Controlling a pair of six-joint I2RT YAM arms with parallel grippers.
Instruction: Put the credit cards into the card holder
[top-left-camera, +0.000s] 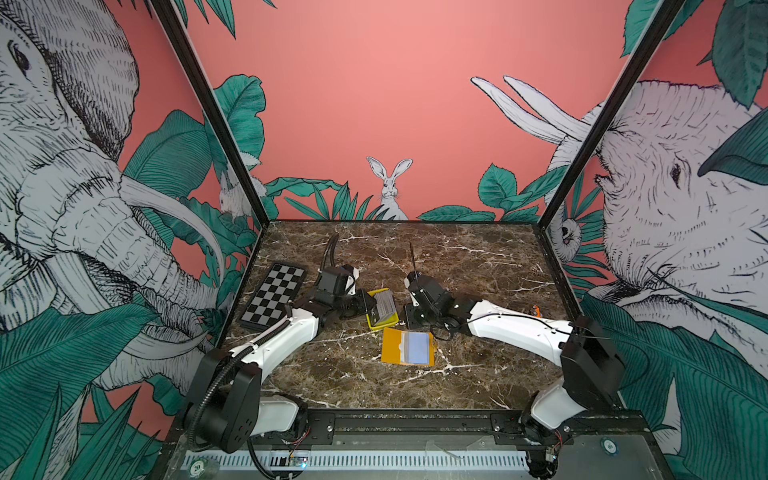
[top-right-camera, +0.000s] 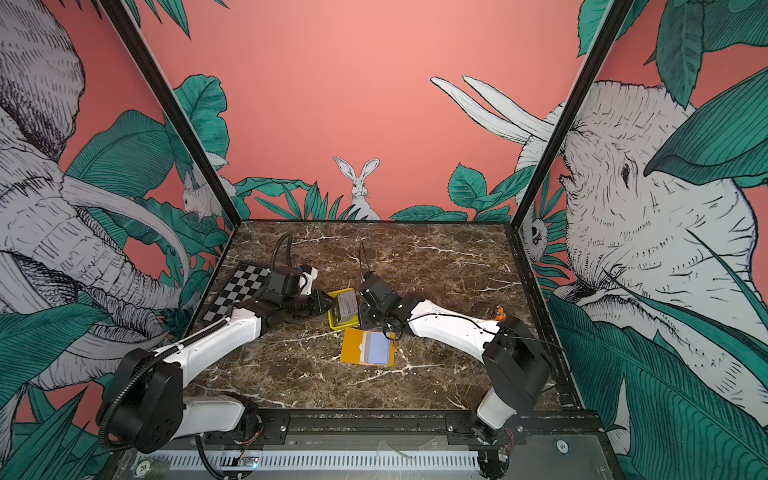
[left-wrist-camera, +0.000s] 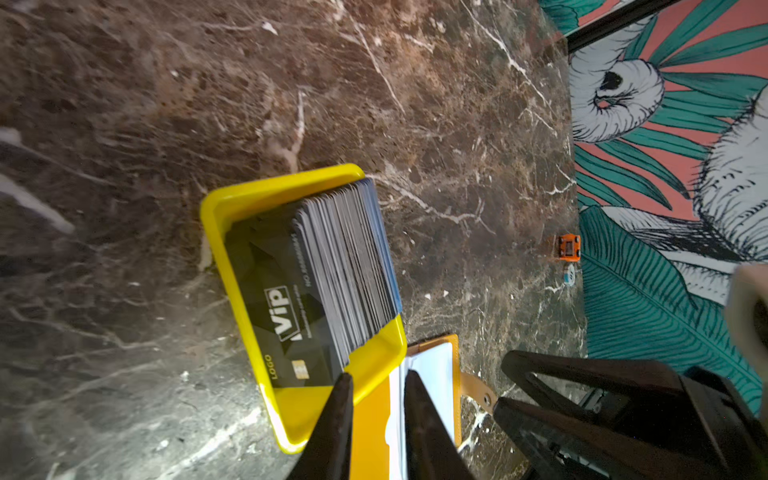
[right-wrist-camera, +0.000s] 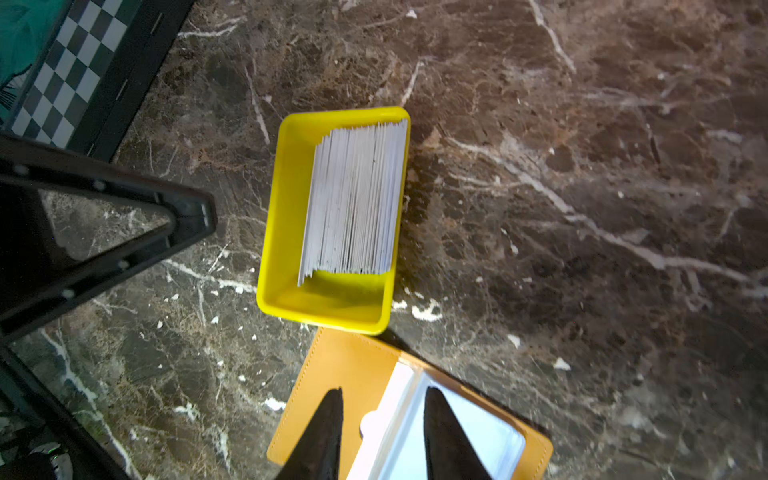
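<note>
Left wrist view: credit cards (left-wrist-camera: 316, 282) read "ViP", "LOGO"; left jaws, right jaws slightly parted, empty.

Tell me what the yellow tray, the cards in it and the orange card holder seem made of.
Yellow tray: probably moulded plastic, glossy, with rounded corners and highlights.
Credit cards: likely thin rigid plastic, printed black faces, slight sheen.
Card holder: leather or imitation, matte, stitched edge, clear plastic sleeves inside.
</note>
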